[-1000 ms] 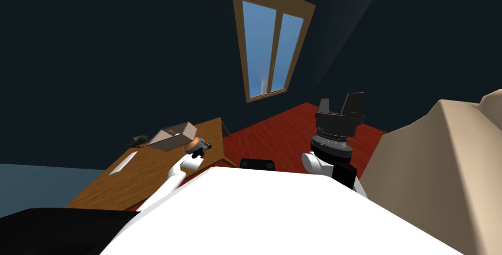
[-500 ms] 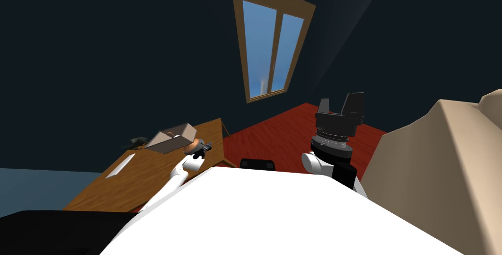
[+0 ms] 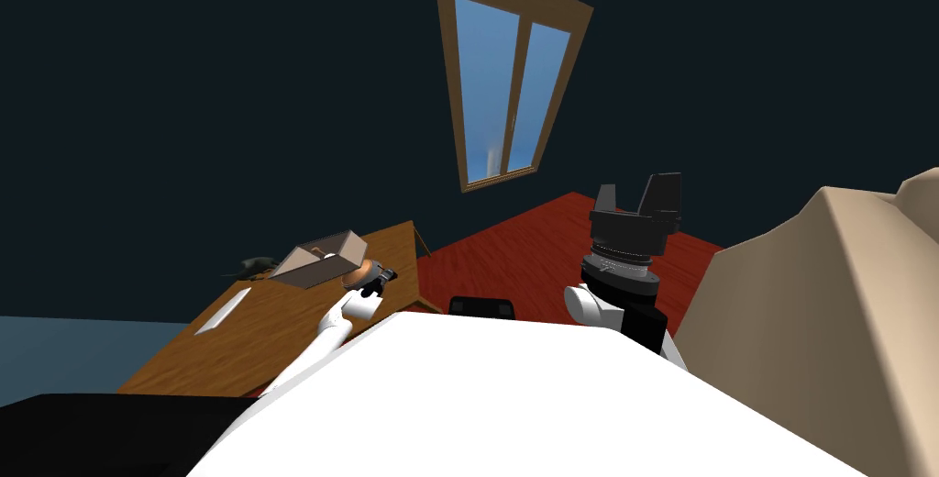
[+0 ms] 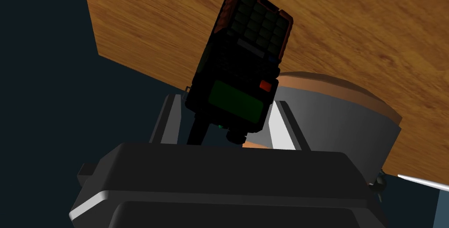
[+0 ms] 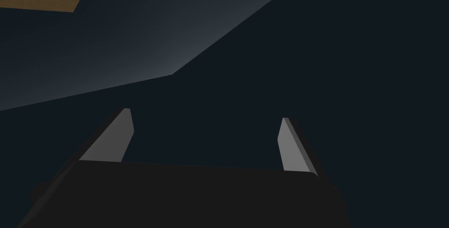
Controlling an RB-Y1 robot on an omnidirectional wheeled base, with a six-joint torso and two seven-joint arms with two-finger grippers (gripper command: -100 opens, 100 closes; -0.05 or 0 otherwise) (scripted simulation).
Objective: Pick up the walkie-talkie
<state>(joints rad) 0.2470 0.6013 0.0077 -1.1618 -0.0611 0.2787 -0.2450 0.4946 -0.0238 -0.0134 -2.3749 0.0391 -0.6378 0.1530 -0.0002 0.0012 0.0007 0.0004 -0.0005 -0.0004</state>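
The walkie-talkie (image 4: 245, 45) is black with orange edging, a dark keypad, a green screen and a small orange button. My left gripper (image 4: 226, 100) is shut on its lower body, one finger against each side, and its antenna points back toward the gripper's body. It hangs above the brown wooden table (image 4: 351, 28). In the head view the left gripper (image 3: 374, 279) is over the table's near right part. My right gripper (image 3: 637, 194) is raised over the red floor, open and holding nothing, with its fingers (image 5: 122, 135) wide apart.
A grey bowl with a tan rim (image 4: 333, 107) sits on the table just behind the left gripper. An open brown box (image 3: 321, 256), a flat white strip (image 3: 227, 306) and a small dark object (image 3: 255, 265) lie further along the table. A beige sofa (image 3: 825, 316) stands at the right.
The whole head view has shifted very slightly, so my head moved a little. The left arm has drawn back a touch with the walkie-talkie. The right arm has not moved.
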